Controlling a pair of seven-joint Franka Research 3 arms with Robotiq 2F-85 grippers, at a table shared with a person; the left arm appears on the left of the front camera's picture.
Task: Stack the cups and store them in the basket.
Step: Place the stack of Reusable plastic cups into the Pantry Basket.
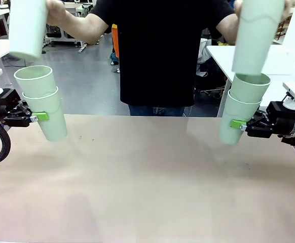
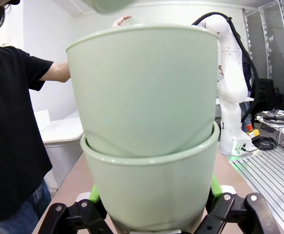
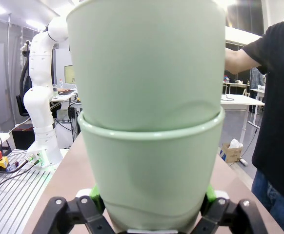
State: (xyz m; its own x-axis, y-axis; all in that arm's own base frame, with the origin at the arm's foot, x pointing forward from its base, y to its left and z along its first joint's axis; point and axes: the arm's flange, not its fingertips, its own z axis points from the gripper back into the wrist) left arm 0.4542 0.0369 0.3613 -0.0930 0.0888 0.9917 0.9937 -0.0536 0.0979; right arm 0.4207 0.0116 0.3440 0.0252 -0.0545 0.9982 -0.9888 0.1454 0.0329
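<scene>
Grips a two-cup stack (image 1: pixel 42 101) in the left pincer (image 1: pixel 40 116), raised over the desk's (image 1: pixel 147 182) left side; grips a second stack (image 1: pixel 245 104) in the right pincer (image 1: pixel 236 124), opposite. Above each, a loose cup (image 1: pixel 27 28) held by the person (image 1: pixel 157 50).

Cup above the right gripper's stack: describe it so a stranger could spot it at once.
Start at the person in the black shirt across the table. On the robot's right, the right gripper holds two nested cups. The wanted cup is just above them, held by the person, not the gripper.
</scene>
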